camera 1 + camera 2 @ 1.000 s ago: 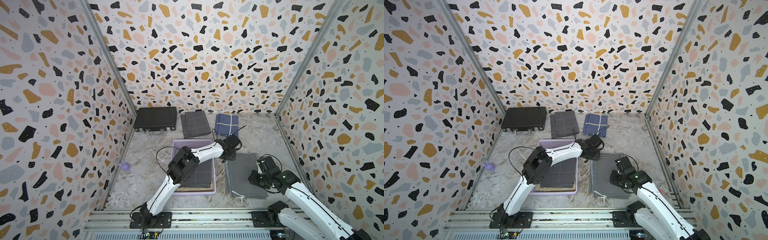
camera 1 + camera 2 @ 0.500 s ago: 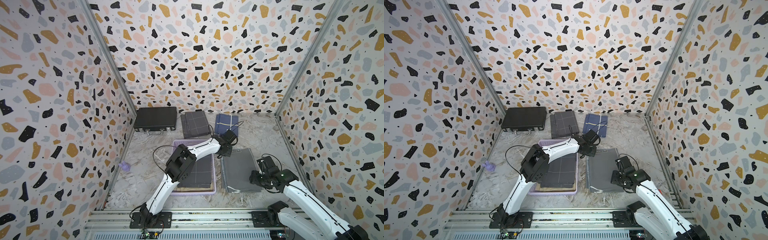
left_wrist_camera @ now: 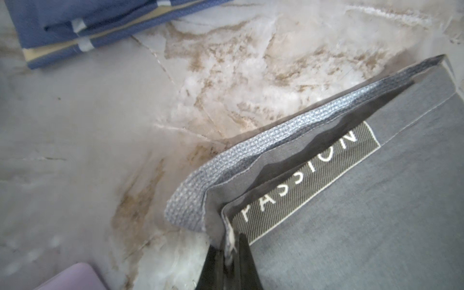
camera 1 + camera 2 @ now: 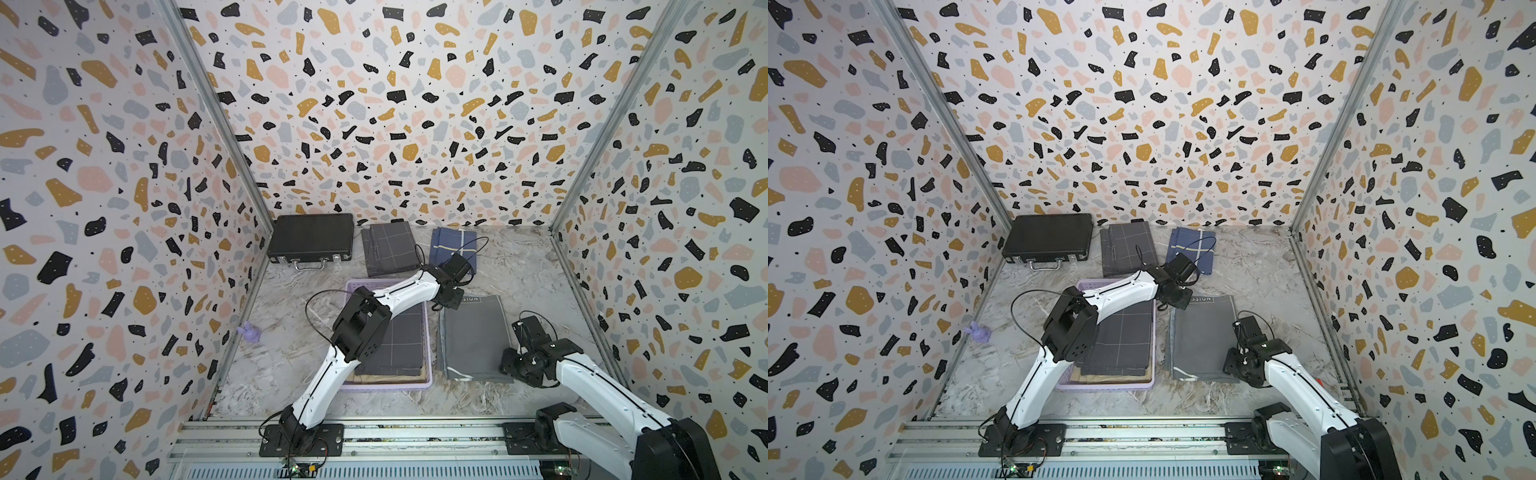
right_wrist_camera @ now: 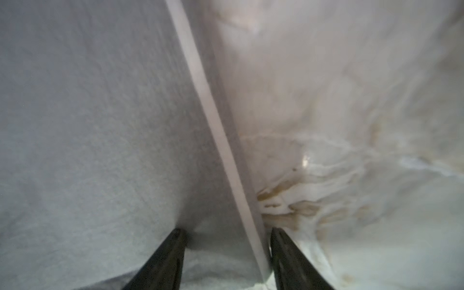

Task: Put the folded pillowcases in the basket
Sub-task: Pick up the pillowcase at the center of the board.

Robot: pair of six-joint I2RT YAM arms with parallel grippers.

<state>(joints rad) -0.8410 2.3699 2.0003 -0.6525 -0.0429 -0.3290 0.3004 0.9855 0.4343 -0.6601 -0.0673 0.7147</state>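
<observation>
Left arm [image 4: 322, 376] and right arm [image 4: 602, 386] have white shells, black joints, looping black cables.

Matt woven cloth pillowcase [image 3: 376, 213], smooth marble-look tabletop [image 3: 75, 150], smooth plastic basket [image 4: 390, 385].

In both top views the basket [image 4: 386, 386] sits lower centre of frame on the table [image 4: 528, 270], with a stack of folded cloths [image 4: 399, 345] in it. Just right of it, outside, lies the pillowcase [image 4: 473, 336]. Behind the basket, up-left at the back wall: briefcase [image 4: 311, 237]. Right of that a folded cloth [image 4: 388, 249], then a second folded cloth [image 4: 449, 245]. Left of the basket, near the left wall: small toy [image 4: 248, 332].
</observation>
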